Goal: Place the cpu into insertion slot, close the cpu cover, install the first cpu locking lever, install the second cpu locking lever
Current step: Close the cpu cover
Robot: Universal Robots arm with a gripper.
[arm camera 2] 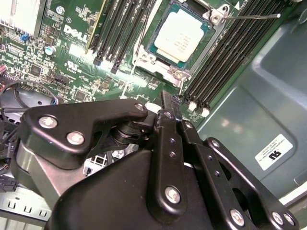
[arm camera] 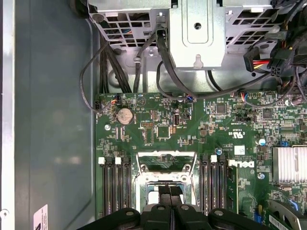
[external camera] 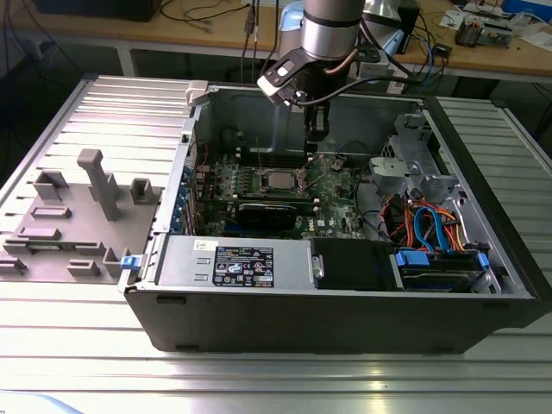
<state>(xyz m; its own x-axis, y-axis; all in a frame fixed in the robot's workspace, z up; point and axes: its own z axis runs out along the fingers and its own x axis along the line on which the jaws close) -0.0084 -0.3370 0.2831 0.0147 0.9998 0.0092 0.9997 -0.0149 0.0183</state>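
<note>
Black gripper (arm camera 2: 169, 100) pinched shut, empty; silver-topped square cpu (external camera: 278, 181) seated in metal-rimmed insertion slot (arm camera 2: 144, 57), gripper's seven o'clock in exterior view; thin wire locking lever (arm camera 2: 249, 17) unlatched

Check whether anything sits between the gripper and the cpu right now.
The insertion slot's metal rim does. In the second wrist view the gripper hangs just off one corner of the cpu, with that rim between them above the green board.
</note>
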